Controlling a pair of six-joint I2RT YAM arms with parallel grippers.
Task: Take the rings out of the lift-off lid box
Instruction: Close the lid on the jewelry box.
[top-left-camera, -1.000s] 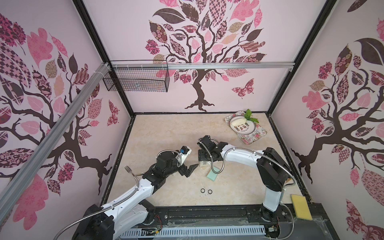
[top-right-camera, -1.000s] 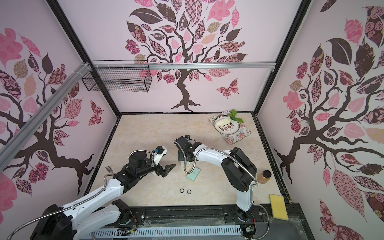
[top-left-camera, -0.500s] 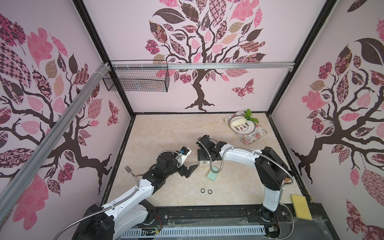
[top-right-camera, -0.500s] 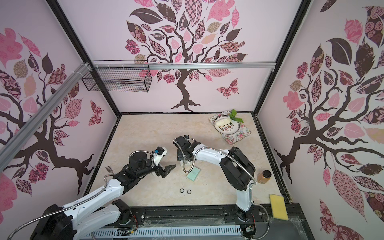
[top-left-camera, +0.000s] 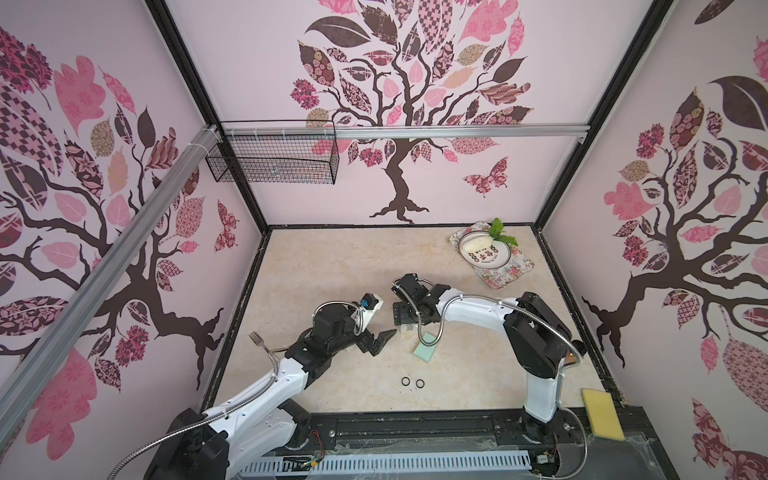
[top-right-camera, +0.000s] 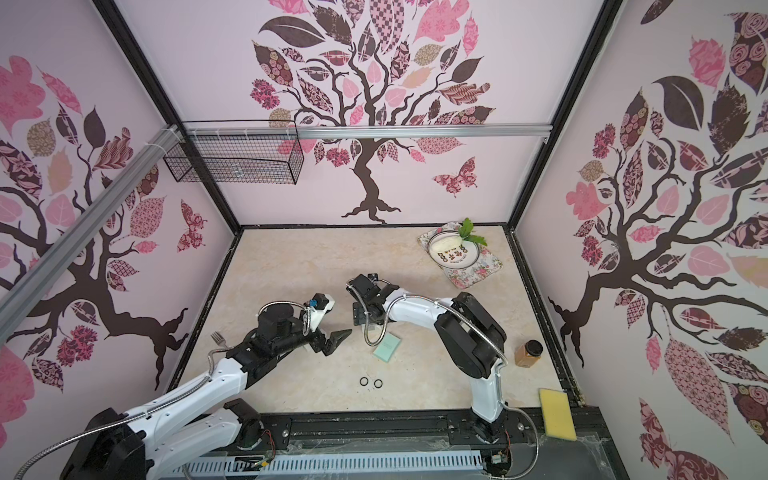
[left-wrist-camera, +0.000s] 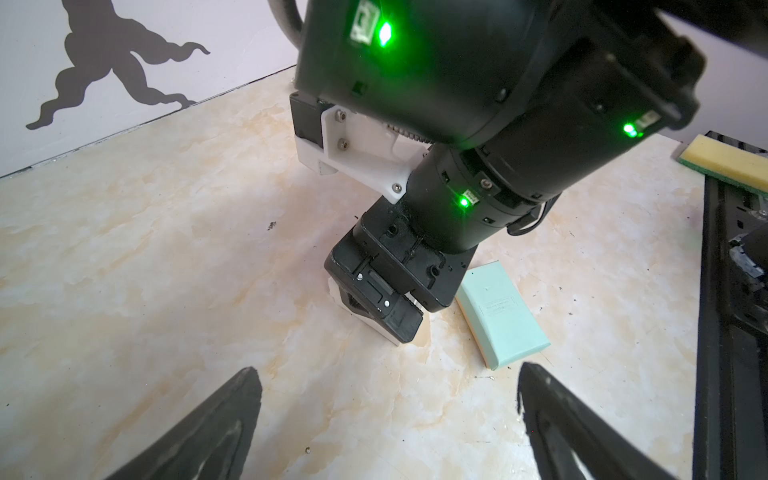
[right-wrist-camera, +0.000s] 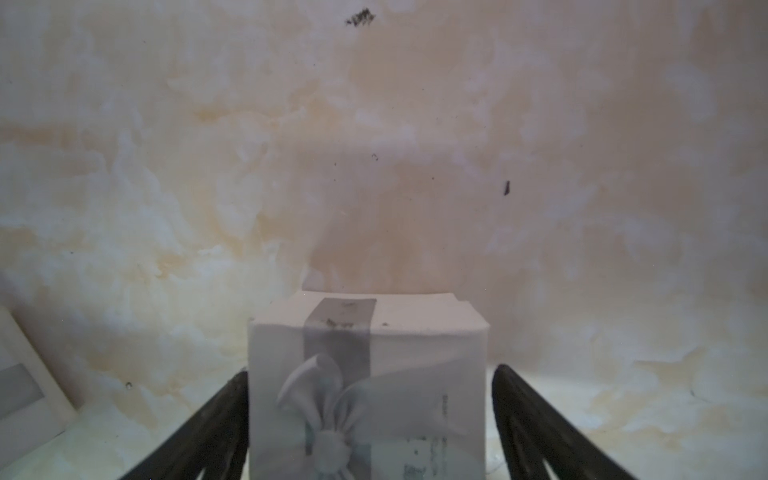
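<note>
White, with a grey ribbon and bow, a small box (right-wrist-camera: 365, 395) stands on the marble-pattern table (top-left-camera: 332, 270) directly under the right claw (right-wrist-camera: 370, 370). The two black fingers (right-wrist-camera: 208, 424) of this claw are spread on both sides of the white box: one lies along its wall and the other stands just off it, so the box is not pinched. What is inside the white box cannot be seen in any view. Just beside the white box, on its side toward the arm bases, a flat mint-green box (top-left-camera: 424, 351) lies on the table. Farther from the white box in the same direction, two black rings (top-left-camera: 406, 381) lie on the bare table, close together with a small gap, outside both boxes. The left claw (top-left-camera: 384, 341) hangs near the white box, on the side away from the right arm, and does not touch it. Its fingers (left-wrist-camera: 216, 428) are spread wide with nothing between them. Well apart from the white box, toward the back wall, a plate (top-left-camera: 484, 253) rests on a flowered cloth (top-left-camera: 509, 272).
</note>
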